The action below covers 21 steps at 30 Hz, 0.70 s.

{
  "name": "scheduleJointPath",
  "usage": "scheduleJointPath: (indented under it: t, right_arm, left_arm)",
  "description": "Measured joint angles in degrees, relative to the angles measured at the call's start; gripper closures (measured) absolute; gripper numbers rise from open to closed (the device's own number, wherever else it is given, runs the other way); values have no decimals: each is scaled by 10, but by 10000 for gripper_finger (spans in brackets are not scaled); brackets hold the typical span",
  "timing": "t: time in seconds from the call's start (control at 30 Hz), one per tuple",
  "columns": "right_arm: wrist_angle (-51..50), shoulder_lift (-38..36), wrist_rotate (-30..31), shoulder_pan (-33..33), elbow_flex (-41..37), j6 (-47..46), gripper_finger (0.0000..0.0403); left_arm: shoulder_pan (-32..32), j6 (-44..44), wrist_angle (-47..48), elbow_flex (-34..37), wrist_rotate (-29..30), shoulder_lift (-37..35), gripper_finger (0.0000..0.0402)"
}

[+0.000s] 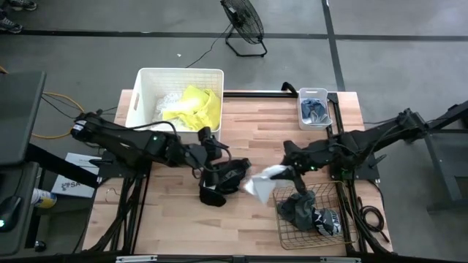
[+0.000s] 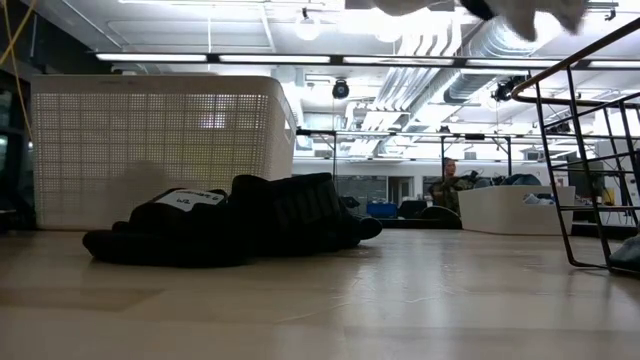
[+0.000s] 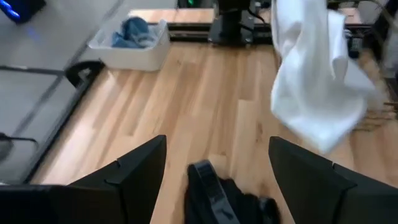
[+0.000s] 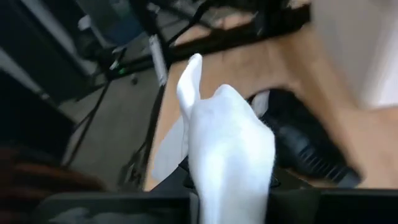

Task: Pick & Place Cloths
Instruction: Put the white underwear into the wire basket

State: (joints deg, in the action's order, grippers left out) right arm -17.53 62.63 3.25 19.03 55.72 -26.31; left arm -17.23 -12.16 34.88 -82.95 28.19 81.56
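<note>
left gripper [image 1: 207, 162] wide open over black cloth [image 1: 223, 183], which lies well below it | right gripper [image 1: 287, 171] holds white cloth [image 1: 262, 181], tub [image 1: 144, 93] beyond left arm

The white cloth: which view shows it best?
The left wrist view: the white cloth hangs there, above the table. The high view shows it small, the low view only its edge, and the right wrist view shows it close up.

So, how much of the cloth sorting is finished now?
Done: a yellow cloth lies in the white tub. In hand: the right hand holds a white cloth in the air. Left: a black cloth under the open left hand, and dark cloths in the wire basket.
</note>
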Motion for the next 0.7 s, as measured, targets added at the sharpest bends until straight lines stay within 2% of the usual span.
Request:
scheduleJointPath:
  t: [0.33,0.7]
  right_arm:
    - [-108,-19,-38,89,0,-175,363]
    - [-278,-14,-30,193,0,-429,363]
  left_arm:
    - [0,-32,69,0,-41,-6,126]
    - [0,-27,91,0,-53,-6,126]
